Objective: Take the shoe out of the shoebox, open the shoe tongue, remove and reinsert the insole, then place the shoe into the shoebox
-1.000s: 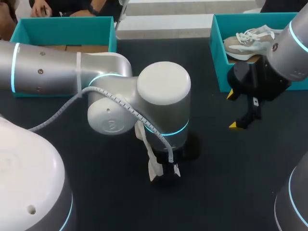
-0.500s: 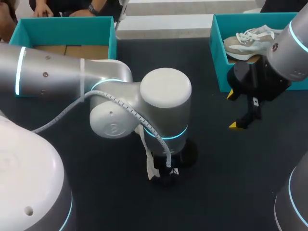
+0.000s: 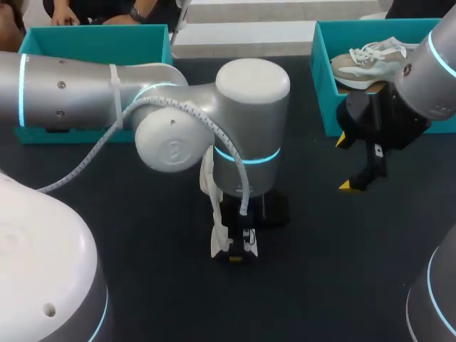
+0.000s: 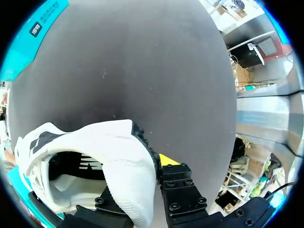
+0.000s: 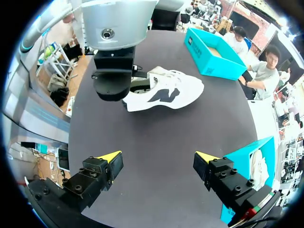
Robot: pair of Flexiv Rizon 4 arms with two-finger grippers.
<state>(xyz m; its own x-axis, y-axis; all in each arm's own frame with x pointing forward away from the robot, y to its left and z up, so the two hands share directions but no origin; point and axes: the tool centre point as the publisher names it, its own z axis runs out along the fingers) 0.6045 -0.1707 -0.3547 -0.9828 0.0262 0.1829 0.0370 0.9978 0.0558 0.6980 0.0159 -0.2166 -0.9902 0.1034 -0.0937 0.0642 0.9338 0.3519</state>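
**Workpiece.** The white sneaker (image 5: 171,92) sits low over the middle of the bench (image 3: 320,285), outside both boxes. Whether its sole touches the surface cannot be confirmed. In the head view the left arm (image 3: 78,96) hides nearly all of it.

**Left jaws.** They are clamped on the sneaker at the rim of its opening. One finger is inside the shoe and the yellow-tipped finger (image 4: 166,159) is outside, with the collar wall (image 4: 135,161) pinched between them. Judged purpose: a pinch on the rim lets the left arm carry the shoe to the left shoebox.

**Right jaws.** They stand wide apart and hold nothing. They hang from the right arm (image 3: 427,78), well apart from the sneaker and just in front of the right shoebox (image 3: 324,85). The sneaker lies ahead of them, with its logo side in the right wrist view.

**Stage (judged).** Removal from the box looks complete — placing the shoe in the left shoebox comes next.

**Clearances.**
- Bare bench lies between the right jaws and the sneaker, so the approach path is unobstructed.
- The left shoebox (image 3: 92,44) stands at the far left edge, partly behind the left arm, and no shoe shows in its visible part.
- The right shoebox holds a second shoe (image 3: 370,60) — its near wall is the closest obstacle to the right arm.
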